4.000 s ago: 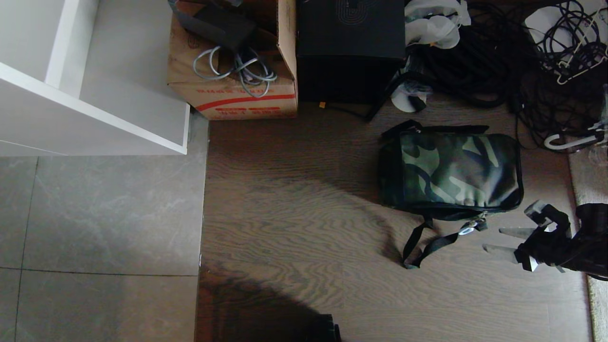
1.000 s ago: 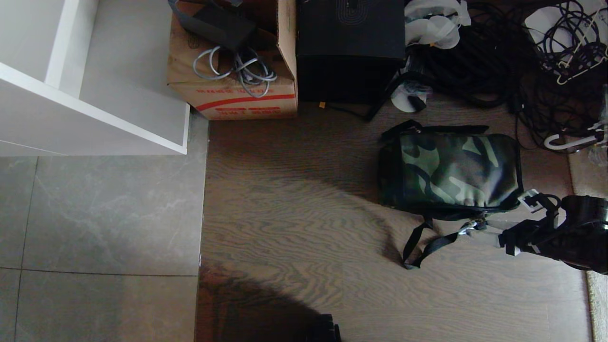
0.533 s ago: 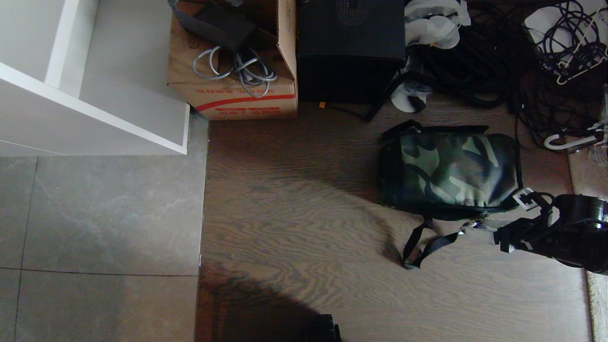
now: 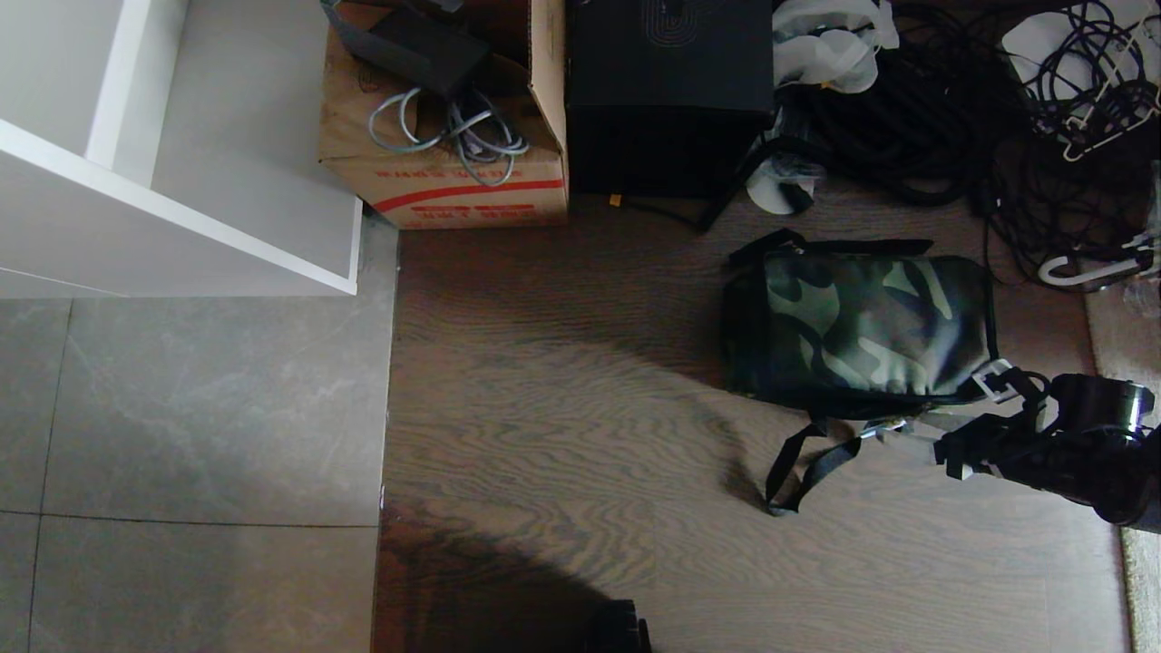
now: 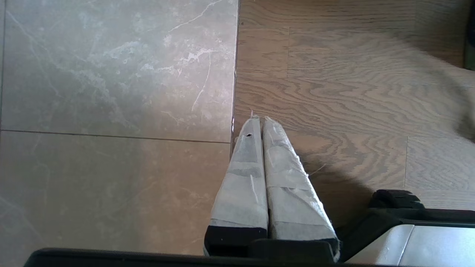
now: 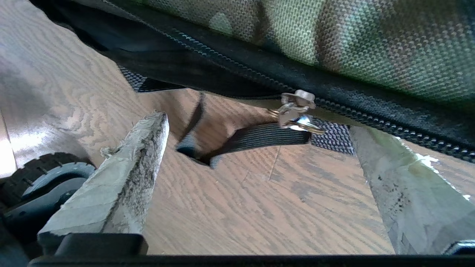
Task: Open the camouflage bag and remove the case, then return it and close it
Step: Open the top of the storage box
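Right wrist view | camouflage bag (image 6: 334, 40) zipped, case unseen | right gripper (image 6: 256, 144) fingers spread beside zipper pull (image 6: 297, 107), ungrasped | left gripper (image 5: 261, 122) fingers closed, empty | every step left

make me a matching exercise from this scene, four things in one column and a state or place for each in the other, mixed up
Things:
1. camouflage bag
2. right claw
3. left claw
4. cardboard box

States or places:
A. shut, over the seam between tile and wood floor
B. holds grey cables
C. zipped closed on the wood floor
D. open, beside the bag's zipper pull

Pairs: 1-C, 2-D, 3-A, 4-B
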{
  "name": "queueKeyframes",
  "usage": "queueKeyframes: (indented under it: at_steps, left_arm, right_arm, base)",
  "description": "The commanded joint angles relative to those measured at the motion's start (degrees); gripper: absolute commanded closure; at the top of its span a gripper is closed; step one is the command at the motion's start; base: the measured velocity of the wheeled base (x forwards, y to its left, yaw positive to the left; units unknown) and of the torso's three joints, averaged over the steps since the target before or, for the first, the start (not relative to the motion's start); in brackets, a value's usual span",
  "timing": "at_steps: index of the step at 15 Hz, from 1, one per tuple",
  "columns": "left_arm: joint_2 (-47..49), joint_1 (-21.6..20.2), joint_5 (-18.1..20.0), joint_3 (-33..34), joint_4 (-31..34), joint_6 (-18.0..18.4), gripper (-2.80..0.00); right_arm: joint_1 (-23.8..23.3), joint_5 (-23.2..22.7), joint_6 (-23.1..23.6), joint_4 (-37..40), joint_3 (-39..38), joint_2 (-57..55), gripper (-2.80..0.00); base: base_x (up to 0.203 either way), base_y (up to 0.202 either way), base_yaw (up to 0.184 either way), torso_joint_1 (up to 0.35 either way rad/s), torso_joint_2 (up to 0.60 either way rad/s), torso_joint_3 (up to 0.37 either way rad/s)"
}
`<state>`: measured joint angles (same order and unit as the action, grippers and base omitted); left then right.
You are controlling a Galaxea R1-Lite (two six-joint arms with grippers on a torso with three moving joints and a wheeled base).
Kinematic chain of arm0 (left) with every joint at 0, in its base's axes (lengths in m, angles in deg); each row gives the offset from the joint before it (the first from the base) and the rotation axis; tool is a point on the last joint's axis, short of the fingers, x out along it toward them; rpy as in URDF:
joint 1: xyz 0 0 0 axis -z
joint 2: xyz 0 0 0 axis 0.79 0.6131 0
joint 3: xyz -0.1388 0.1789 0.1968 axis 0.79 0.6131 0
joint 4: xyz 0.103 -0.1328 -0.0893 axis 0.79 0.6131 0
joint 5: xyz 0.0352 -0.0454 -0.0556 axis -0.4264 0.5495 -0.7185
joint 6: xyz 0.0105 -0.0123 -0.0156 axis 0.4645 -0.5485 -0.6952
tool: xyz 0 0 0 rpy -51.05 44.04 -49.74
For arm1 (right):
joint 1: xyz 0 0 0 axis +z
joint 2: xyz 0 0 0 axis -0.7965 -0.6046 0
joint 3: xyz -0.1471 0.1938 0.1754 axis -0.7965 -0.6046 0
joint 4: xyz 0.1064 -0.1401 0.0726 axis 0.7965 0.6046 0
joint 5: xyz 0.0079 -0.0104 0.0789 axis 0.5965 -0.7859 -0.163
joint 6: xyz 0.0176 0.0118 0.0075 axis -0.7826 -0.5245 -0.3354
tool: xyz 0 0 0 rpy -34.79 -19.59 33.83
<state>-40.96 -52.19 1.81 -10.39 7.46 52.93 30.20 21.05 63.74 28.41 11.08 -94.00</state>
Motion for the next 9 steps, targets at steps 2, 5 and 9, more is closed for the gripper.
queueKeyframes:
  at_steps: [2,5,9]
  left_arm:
    - [0.06,0.00,-0.05,0.02,-0.01,-0.01,0.00]
    - [0.06,0.00,-0.05,0.02,-0.01,-0.01,0.00]
    - [0.06,0.00,0.04,0.02,-0.01,-0.01,0.00]
  right_arm:
    - [0.01,-0.41,0.05,-0.54,-0.31,-0.99,0.00]
    - [0.01,-0.41,0.49,-0.63,-0.04,-0.99,0.00]
    - [0.01,-0.58,0.58,-3.00,-0.31,-1.52,0.00]
  base:
    - [0.000,0.000,0.000,0.000,0.00,0.000]
    - [0.000,0.000,0.000,0.000,0.00,0.000]
    - [0.000,0.000,0.000,0.000,0.00,0.000]
